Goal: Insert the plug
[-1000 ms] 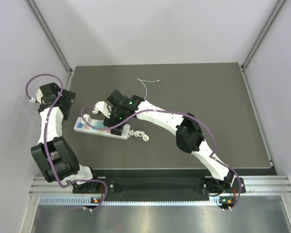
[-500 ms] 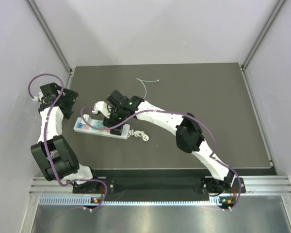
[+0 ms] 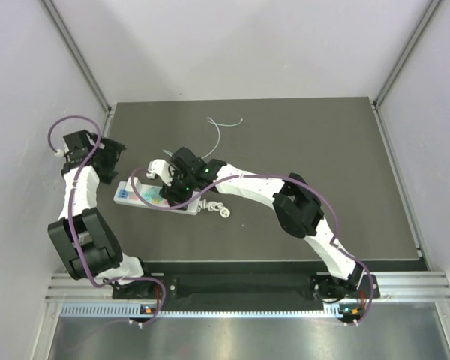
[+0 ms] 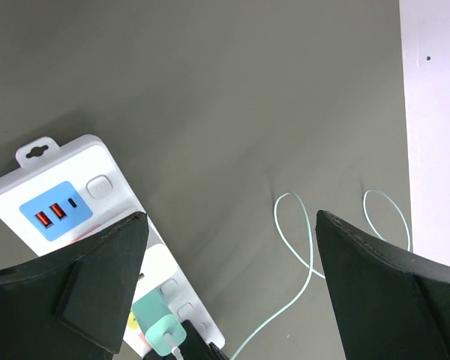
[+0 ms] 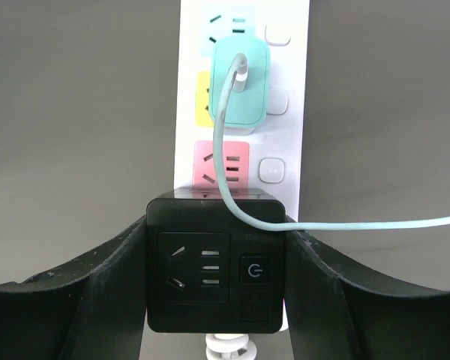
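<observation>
The step in hand looks like the seating itself. The small black cube-shaped plug, its upper face showing a socket and a round power button, sits over the long white plastic power strip at its right end, next to the pink socket and just beside the short coiled white cord. The right end effector holds it, one finger pressed against each side. Whether the prongs are fully home is hidden under the cube.

A mint-green charger block already sits in a socket further left. Its thin pale wire drapes across the cube's far edge and trails off over the dark grey desk.

The next move probably calls for a straight downward push with the cube kept square to the strip, then a clean release. The draped wire could catch as the fingers lift away.

The right arm reaches from the near right across to the left, elbow raised, wrist turned down over the strip. The left arm is folded at the left edge of the desk. The left end effector is spread wide and empty, hovering above the strip's left end, well placed to steady it.
</observation>
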